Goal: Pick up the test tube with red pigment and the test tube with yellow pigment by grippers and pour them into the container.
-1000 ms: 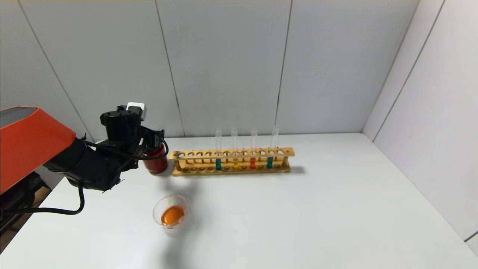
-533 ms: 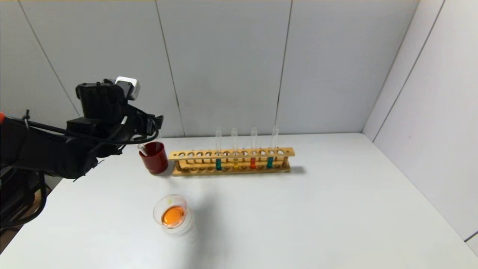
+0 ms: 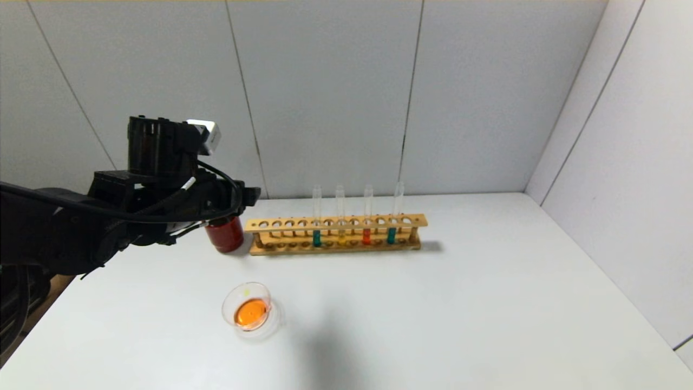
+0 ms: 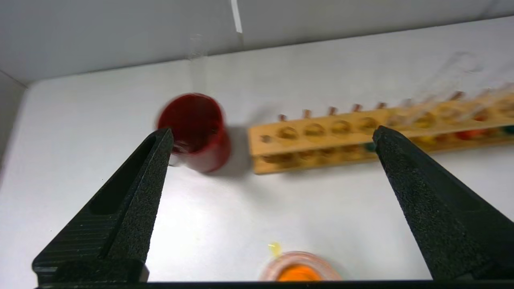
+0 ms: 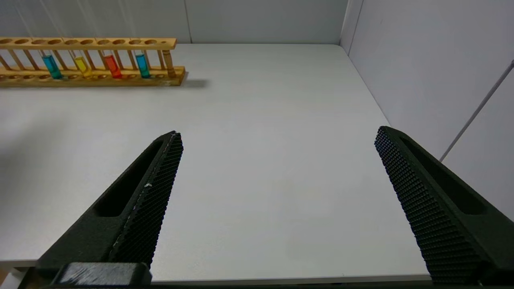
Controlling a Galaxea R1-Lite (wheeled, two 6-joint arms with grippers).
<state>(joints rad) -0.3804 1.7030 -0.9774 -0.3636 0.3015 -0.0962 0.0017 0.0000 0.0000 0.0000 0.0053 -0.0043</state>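
The test tube with red pigment (image 3: 366, 236) and the test tube with yellow pigment (image 3: 341, 237) stand upright in the wooden rack (image 3: 335, 223), between two teal tubes. Both also show in the right wrist view, the red one (image 5: 113, 66) and the yellow one (image 5: 81, 66). The container (image 3: 250, 311), a clear glass dish, holds orange liquid near the table's front left. My left gripper (image 3: 246, 196) is open and empty, in the air just above the dark red cup (image 3: 224, 234). In the left wrist view this gripper (image 4: 273, 131) frames the cup (image 4: 192, 128) and the rack (image 4: 341, 132). My right gripper (image 5: 278, 131) is open and empty.
A faint clear empty tube (image 4: 196, 60) stands in the dark red cup. A small yellow drop (image 4: 274, 249) lies on the table beside the container (image 4: 299, 275). The right gripper hangs over the white table (image 5: 257, 120) near its front edge. Grey walls close the back and right.
The left gripper rose from the dark red cup, then swung right and a little lower. The rack tubes and the container have not moved.
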